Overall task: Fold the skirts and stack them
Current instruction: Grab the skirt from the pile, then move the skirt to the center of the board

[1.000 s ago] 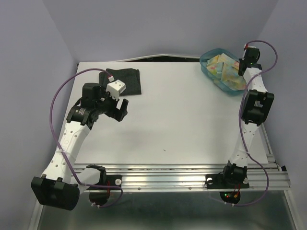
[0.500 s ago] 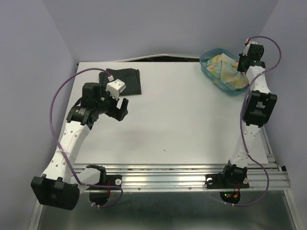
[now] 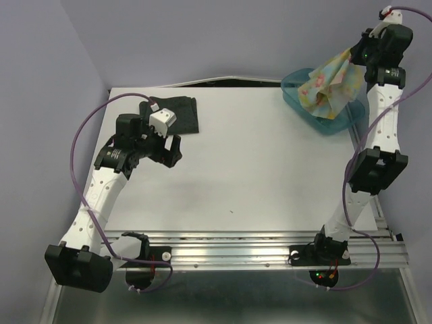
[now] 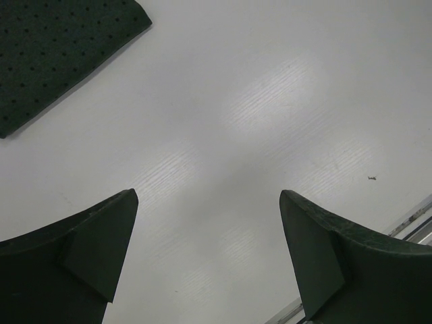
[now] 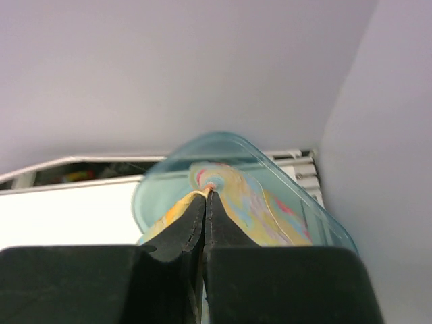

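Note:
The pastel yellow floral skirt point(image 3: 329, 82) hangs in the air over the teal bin point(image 3: 333, 123) at the back right, pinched at one edge by my right gripper point(image 3: 352, 54), which is shut on it. In the right wrist view the black fingertips point(image 5: 208, 197) meet on the yellow cloth point(image 5: 270, 216), with the bin point(image 5: 155, 192) below. The dark charcoal skirt point(image 3: 177, 113) lies flat at the back left of the table; its corner point(image 4: 54, 47) shows in the left wrist view. My left gripper point(image 3: 170, 150) hovers open just in front of it, holding nothing.
The white table point(image 3: 256, 169) ends at a metal rail point(image 3: 270, 246) along the near edge. Purple cables loop beside both arms. Grey walls close in behind and at both sides, near the raised right arm.
My right gripper closed on the floral skirt in the bin and rose up and back, lifting the cloth out. The left arm shifted slightly.

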Controlling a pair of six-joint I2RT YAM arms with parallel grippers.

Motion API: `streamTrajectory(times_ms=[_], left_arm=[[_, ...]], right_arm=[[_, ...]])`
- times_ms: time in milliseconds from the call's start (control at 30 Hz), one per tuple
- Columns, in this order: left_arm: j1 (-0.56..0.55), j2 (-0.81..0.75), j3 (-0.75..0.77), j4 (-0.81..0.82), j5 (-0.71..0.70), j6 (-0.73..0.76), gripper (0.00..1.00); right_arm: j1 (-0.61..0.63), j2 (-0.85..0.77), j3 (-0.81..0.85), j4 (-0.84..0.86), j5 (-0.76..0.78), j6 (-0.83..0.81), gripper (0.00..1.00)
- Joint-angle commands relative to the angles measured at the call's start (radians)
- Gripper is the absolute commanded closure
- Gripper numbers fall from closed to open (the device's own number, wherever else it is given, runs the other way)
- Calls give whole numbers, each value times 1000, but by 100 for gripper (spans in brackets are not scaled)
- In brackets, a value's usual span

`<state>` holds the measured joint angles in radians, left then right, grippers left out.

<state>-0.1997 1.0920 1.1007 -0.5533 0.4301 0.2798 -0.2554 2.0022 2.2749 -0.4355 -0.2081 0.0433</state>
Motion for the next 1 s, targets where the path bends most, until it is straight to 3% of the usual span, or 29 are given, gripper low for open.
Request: streamTrajectory(times_ms=[0,300,600,733,833,933,967], left_arm=[[16,-9,42,38,21,-27,1],[40,-11,60,43,25,-53,1],[46,-26,90,55,61,-54,1],[46,-26,97,50,71,-51,1],[46,-23,102,44,90,-39,1],[46,-17,97,32,108,-7,1],[46,-11,94,27,117,2,1]], right_arm=[[-7,-95,92,90,-126,90,99],[-7,-259,84,195,-324,223,99],[-7,-443,-107,328,-543,427,99],[-7,-491,-234,353,-637,515,99],[13,-560,-418,383,-735,532,99],[34,-608,-648,362,-809,434,99],[56,-635,-751,287,-812,317,99]])
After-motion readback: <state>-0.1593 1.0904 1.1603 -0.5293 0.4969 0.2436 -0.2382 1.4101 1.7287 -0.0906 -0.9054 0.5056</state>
